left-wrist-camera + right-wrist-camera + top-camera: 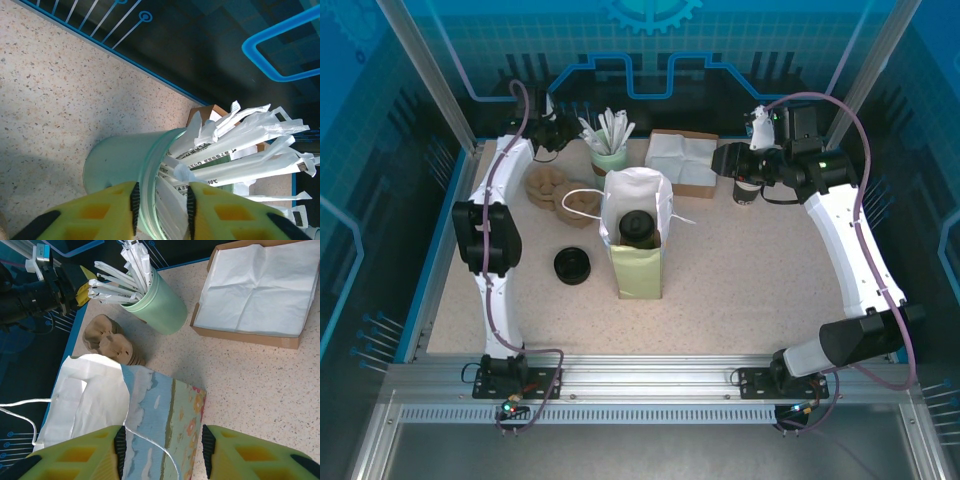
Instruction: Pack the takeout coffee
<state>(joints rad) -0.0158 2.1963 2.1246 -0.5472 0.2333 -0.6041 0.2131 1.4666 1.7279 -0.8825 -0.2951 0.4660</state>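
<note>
The speckled beige table [750, 290] held a tall white-and-green paper bag [636, 270], upright at its middle. The takeout coffee [638, 228], a cup with a round black lid, sat inside the bag. The right gripper [162, 450] faced the bag, partly closed and empty. The left gripper [161, 207] hovered near the mint-green cup of white stirrers [120, 160]; I could not tell whether it was gripping.

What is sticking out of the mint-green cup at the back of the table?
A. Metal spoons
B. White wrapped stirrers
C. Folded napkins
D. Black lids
B: white paper-wrapped stirrers fan out of the top of the mint-green cup.
</note>
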